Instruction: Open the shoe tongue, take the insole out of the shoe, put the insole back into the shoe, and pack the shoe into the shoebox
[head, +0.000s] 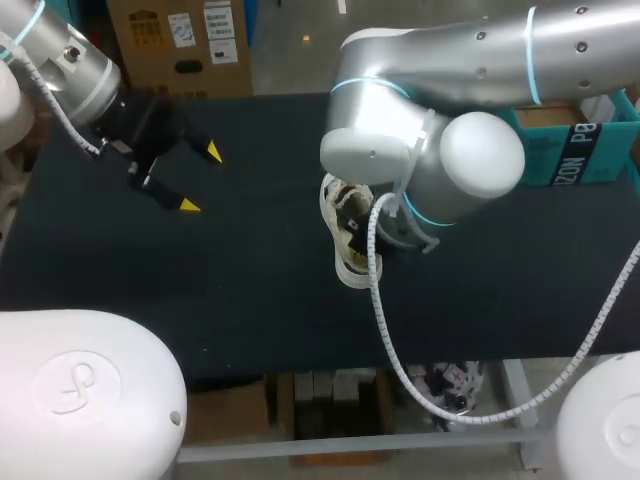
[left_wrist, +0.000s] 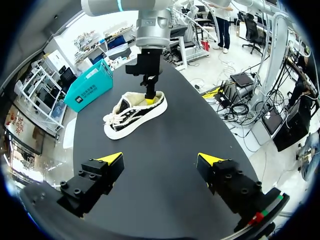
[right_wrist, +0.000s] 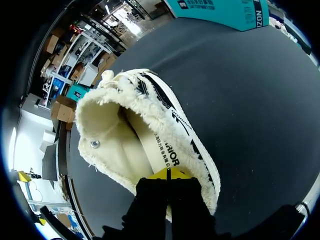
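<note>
Right end effector (right_wrist: 167, 174), fingers together, sits in the shoe (right_wrist: 172, 115) heel on the insole (right_wrist: 150, 142); I judge it means to press it down. Left end effector (left_wrist: 160, 158) hangs apart, keeping clear.

A cream canvas sneaker (head: 345, 238) (left_wrist: 135, 114) (right_wrist: 150, 115) with black side stripes, frayed edges and white laces stands on its sole on the table. Its heel opening is around the right fingers (right_wrist: 159, 175), and it lies well ahead of the left fingers (left_wrist: 110, 159). The cream insole (right_wrist: 160, 147), printed in black, lies inside under the right fingertips. The teal shoebox (head: 575, 150) (left_wrist: 90, 85) (right_wrist: 225, 10) sits further ahead of them, well apart from the shoe.
</note>
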